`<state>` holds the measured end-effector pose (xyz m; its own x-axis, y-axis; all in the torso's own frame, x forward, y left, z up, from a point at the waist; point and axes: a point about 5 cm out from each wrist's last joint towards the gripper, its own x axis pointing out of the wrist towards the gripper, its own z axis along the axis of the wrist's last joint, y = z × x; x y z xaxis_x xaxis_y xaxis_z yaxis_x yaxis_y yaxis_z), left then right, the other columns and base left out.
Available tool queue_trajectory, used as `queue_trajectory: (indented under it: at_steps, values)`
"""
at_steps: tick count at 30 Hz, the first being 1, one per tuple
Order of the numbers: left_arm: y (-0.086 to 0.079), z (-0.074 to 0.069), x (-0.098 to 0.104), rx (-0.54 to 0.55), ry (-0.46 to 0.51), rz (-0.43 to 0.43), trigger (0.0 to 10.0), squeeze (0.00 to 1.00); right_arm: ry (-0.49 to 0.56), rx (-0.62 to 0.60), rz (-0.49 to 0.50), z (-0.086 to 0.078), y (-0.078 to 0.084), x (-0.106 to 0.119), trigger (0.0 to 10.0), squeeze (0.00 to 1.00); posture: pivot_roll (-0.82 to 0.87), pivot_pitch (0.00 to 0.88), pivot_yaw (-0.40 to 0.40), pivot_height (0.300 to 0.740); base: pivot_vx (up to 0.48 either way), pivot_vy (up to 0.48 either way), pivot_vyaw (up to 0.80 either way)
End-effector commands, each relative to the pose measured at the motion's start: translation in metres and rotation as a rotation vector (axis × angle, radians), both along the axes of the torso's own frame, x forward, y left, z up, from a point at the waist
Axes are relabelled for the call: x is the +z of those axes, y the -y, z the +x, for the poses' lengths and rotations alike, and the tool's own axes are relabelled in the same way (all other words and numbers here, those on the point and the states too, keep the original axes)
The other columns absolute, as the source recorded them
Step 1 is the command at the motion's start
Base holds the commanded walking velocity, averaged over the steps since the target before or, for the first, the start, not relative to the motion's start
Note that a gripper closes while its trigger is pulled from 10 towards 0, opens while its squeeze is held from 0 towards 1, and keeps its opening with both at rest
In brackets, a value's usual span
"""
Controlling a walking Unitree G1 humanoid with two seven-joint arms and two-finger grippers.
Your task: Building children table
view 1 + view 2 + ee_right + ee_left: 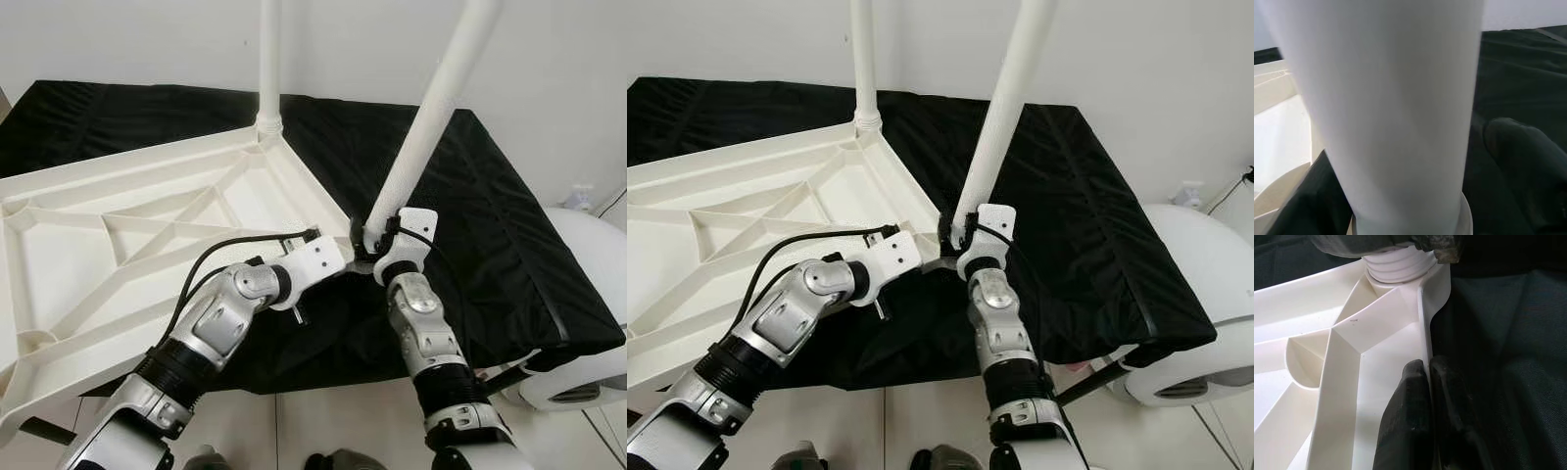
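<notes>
A white plastic table top (118, 245) lies upside down on a black cloth, its ribbed underside facing up. One white leg (268, 59) stands upright in the far corner socket. A second white leg (431, 117) leans from the near corner, its threaded base (1396, 267) at the socket. My right gripper (370, 240) is open around this leg's lower end, with a black finger (1518, 147) on each side of it. My left gripper (343, 257) is shut on the table top's rim (1422, 323) just beside that corner, its fingertips (1413, 377) pinching the thin edge.
The black cloth (470, 196) covers a raised surface that ends at the right and the front. A white rounded appliance (588, 255) stands to the right, with a small bottle (580, 199) behind it. A white wall is at the back and tiled floor (323, 421) is below my arms.
</notes>
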<state>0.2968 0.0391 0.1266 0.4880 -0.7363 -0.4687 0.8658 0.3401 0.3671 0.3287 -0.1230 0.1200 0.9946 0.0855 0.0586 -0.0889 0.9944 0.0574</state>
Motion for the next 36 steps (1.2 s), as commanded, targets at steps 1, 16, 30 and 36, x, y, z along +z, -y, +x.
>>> queue_trajectory:
  at_steps: [1, 16, 30, 36]
  values:
    - [0.011, -0.012, -0.007, -0.095, -0.039, -0.003, 10.0, 0.0, -0.027, 0.014, 0.005, -0.003, 0.012, -0.01, 10.0, 1.0, 0.05, 0.0, -0.11, 0.74, 0.0, 0.0, 0.0]
    - [0.012, -0.012, -0.005, -0.105, -0.033, -0.003, 10.0, 0.0, 0.032, 0.377, -0.059, 0.004, 0.038, 0.002, 10.0, 0.0, 0.05, 0.0, -0.104, 0.74, 0.0, 0.0, 0.0]
    - [0.012, -0.013, -0.003, -0.119, -0.029, 0.002, 10.0, 0.0, 0.07, 0.552, -0.087, 0.023, 0.027, 0.021, 10.0, 0.0, 0.06, 0.0, -0.091, 0.74, 0.0, 0.0, 0.0]
    - [0.013, -0.013, -0.002, -0.12, -0.027, 0.002, 10.0, 0.0, 0.011, 0.607, -0.103, 0.025, 0.027, 0.012, 8.5, 0.0, 0.06, 0.0, -0.091, 0.74, 0.0, 0.0, 0.0]
